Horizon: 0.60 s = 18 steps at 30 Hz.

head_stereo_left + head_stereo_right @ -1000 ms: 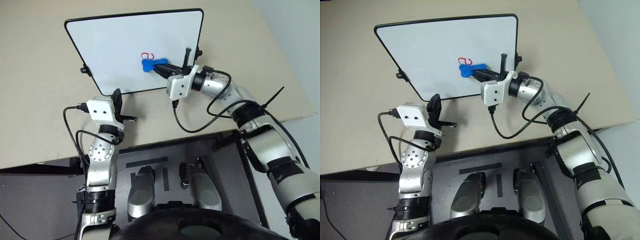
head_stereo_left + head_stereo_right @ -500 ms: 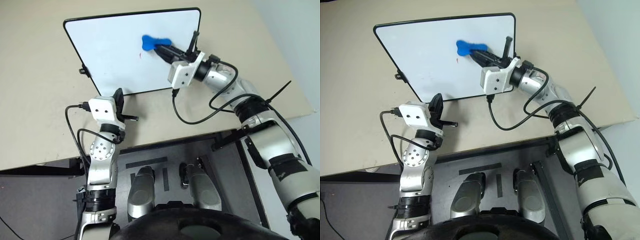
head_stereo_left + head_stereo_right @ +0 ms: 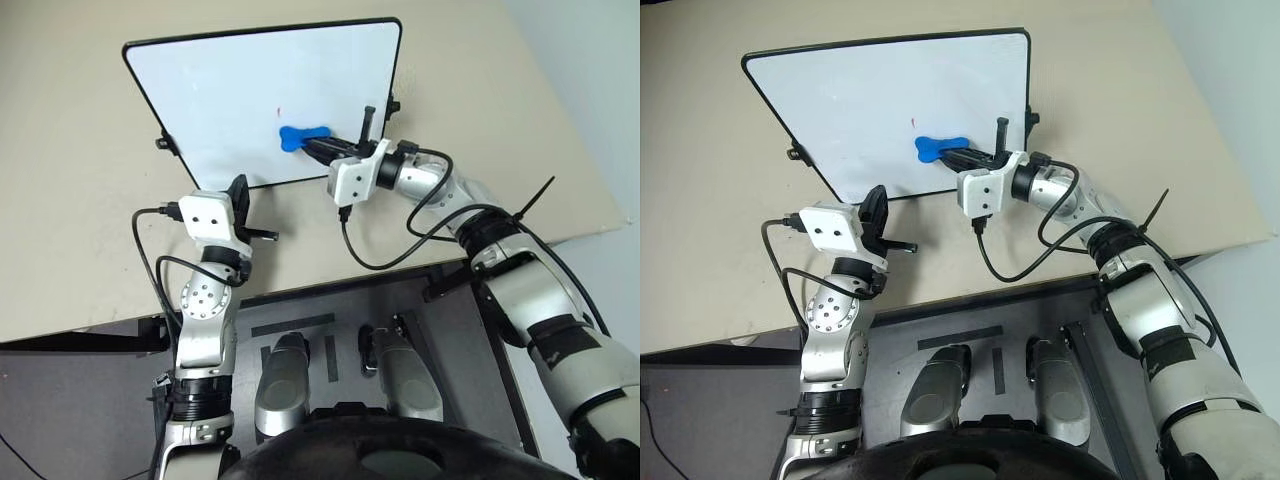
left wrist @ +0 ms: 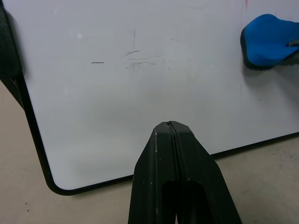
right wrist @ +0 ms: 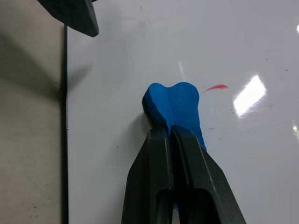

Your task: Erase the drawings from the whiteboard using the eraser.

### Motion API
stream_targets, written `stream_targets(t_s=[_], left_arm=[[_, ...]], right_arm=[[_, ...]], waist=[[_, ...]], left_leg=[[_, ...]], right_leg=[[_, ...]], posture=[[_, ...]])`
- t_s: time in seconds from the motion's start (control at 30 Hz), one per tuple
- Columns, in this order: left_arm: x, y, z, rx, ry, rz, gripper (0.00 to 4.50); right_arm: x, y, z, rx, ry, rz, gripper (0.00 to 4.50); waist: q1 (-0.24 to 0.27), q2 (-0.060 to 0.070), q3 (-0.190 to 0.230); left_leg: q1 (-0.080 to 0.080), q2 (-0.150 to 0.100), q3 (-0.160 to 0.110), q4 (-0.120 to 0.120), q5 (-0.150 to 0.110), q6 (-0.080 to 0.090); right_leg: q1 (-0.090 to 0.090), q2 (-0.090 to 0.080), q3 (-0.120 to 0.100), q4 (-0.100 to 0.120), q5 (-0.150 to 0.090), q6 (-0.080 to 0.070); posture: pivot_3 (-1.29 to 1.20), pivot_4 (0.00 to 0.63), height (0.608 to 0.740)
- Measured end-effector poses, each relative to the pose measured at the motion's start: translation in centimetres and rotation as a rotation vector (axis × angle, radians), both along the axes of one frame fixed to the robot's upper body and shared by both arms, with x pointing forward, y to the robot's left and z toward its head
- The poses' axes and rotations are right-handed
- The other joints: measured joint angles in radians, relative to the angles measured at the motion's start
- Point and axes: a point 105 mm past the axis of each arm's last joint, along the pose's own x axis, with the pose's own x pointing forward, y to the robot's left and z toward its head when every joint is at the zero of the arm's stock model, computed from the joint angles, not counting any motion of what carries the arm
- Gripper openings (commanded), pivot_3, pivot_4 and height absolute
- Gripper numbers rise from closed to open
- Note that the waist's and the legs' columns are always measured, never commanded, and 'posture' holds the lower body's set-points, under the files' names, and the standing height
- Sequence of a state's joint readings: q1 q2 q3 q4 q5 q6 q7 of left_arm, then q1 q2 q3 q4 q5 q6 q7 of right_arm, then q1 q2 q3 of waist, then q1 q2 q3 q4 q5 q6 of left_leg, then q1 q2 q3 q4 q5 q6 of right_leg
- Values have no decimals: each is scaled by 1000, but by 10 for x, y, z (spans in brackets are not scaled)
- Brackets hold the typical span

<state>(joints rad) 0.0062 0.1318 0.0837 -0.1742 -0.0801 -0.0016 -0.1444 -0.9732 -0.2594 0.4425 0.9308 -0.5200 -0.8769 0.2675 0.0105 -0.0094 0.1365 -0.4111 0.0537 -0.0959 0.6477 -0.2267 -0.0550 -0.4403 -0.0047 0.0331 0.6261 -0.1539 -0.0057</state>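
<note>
Gripping the eraser (image 5: 174, 108) tight, the right gripper (image 3: 312, 146) holds its blue head on the whiteboard (image 3: 220, 100), just beside one small red fleck (image 5: 216, 87), which looks like the last of the drawings. I'd say the wiping step is nearly finished; the next pass should carry the eraser over that fleck. The left gripper (image 4: 171, 135), fingers pressed together on nothing, hovers at the board's near edge. The board stands propped up on a beige table (image 3: 70, 200), with grey floor below the table's front edge.
</note>
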Motion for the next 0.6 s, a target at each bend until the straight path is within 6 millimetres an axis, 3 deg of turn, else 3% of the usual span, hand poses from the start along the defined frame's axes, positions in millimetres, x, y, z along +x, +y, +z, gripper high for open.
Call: stream_targets(t_s=[0.2, 0.27, 0.4, 0.6], left_arm=[[0, -2, 0, 0, 0, -7, 0], [0, -2, 0, 0, 0, -6, 0], [1, -2, 0, 0, -2, -7, 0], [1, -2, 1, 1, -2, -7, 0]], right_arm=[[1, 8, 46, 102, -141, 12, 19], [0, 9, 48, 111, -148, 11, 19], [-1, 9, 39, 100, -120, 12, 19], [-6, 3, -6, 18, 4, 7, 19]], waist=[[-1, 0, 0], [0, 0, 0], [0, 0, 0], [0, 0, 0]], left_leg=[[-2, 0, 0, 0, 0, 0], [-2, 0, 0, 0, 0, 0], [-3, 0, 0, 0, 0, 0], [-3, 0, 0, 0, -1, -1]], right_leg=[[-2, 0, 0, 0, 0, 0], [-2, 0, 0, 0, -1, 0], [-3, 0, 0, -1, -1, 0], [-3, 0, 0, -1, -1, 0]], posture=[[0, 150, 740], [0, 150, 740], [0, 150, 740], [0, 150, 740]])
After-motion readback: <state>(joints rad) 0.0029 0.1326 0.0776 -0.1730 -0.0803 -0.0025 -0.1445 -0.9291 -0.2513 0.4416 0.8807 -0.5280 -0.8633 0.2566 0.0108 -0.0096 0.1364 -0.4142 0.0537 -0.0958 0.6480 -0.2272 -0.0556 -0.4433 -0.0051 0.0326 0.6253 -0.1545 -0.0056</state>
